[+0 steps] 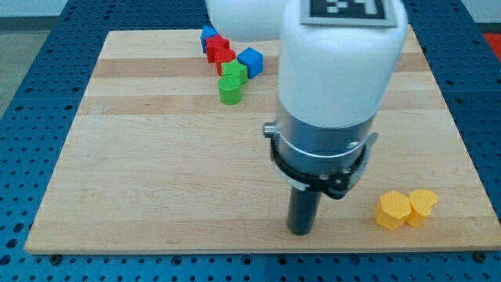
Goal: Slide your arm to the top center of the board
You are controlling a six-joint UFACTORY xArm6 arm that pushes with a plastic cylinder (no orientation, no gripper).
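Wooden board [156, 180]: tip [301, 232] low centre (bare rod tool, nothing gripped); yellow blocks [405, 208] right.

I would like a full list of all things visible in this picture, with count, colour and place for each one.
board: 1, light wood, fills most of the view
perforated surface: 1, blue, around the board
blue blocks: 2, one at the top of the cluster near the view's top, one cube at the cluster's right
red blocks: 2, and, touching, just below the upper blue one
green blocks: 2, and a cylinder below it
yellow blocks: 2, and, side by side, view's bottom right
arm: 1, white with dark collar, centre right
my tip: 1, dark, near the bottom edge, left of the yellow blocks, touching none
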